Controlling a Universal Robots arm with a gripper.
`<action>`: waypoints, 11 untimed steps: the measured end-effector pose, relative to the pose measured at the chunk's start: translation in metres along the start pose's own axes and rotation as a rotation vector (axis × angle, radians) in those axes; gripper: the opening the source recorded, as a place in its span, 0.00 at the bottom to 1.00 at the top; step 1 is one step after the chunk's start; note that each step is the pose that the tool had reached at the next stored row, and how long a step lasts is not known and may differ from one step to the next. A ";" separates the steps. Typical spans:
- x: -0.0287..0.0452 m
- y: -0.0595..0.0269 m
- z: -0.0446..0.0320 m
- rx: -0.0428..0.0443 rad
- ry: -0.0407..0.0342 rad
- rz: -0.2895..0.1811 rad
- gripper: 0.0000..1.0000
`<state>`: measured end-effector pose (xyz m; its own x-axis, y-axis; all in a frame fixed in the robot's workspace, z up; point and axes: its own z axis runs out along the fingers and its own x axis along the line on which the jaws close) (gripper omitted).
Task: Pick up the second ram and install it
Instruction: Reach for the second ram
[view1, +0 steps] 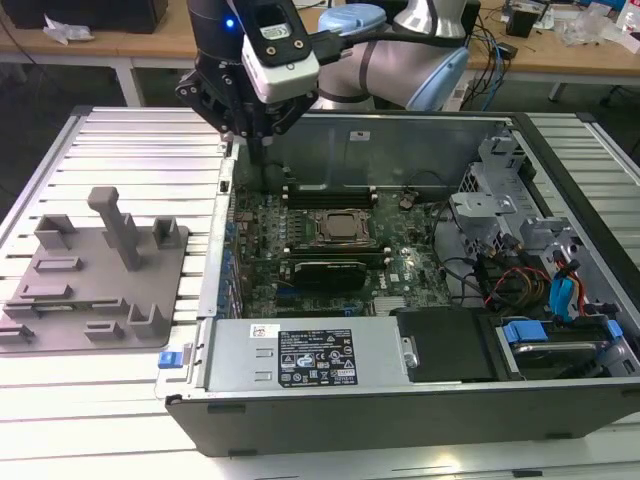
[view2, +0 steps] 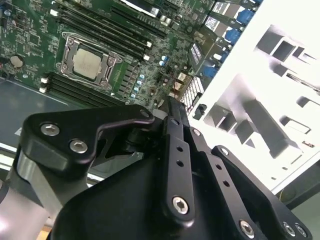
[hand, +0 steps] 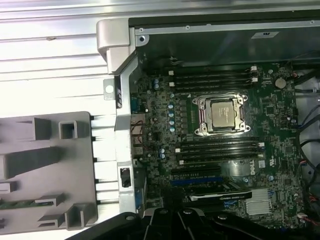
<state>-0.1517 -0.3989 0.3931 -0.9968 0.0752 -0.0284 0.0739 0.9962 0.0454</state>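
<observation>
My gripper (view1: 262, 148) hangs over the far left corner of the open computer case (view1: 200, 340), its fingers drawn together with nothing between them. In the second wrist view the gripper (view2: 170, 105) closes to a point above the motherboard's edge. A slim dark green strip, which looks like the second ram (hand: 20, 203), lies in a slot of the grey tray (hand: 75, 220) beside the case, well away from the gripper. On the green motherboard (hand: 160, 125) sits the square metal CPU socket (hand: 222, 114), with black long slots (hand: 215, 80) on both sides of it.
The grey tray (view1: 160, 300) carries a tall post (view1: 118, 228) and several blocks on the ribbed white table (view1: 120, 140). At the exterior view's right, the case holds cables (view1: 520, 280), drive bays and a black power supply cover (view1: 450, 345). A graphics card (view1: 322, 270) lies in front of the socket.
</observation>
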 end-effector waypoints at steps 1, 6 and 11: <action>0.0016 -0.0001 0.0000 0.0000 -0.0004 0.000 0.08; 0.0153 -0.0011 -0.0004 -0.0003 -0.0038 0.000 0.08; 0.0316 -0.0023 -0.0008 -0.0006 -0.0075 0.000 0.08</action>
<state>-0.1834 -0.3989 0.3930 -0.9965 0.0752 -0.0359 0.0735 0.9962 0.0460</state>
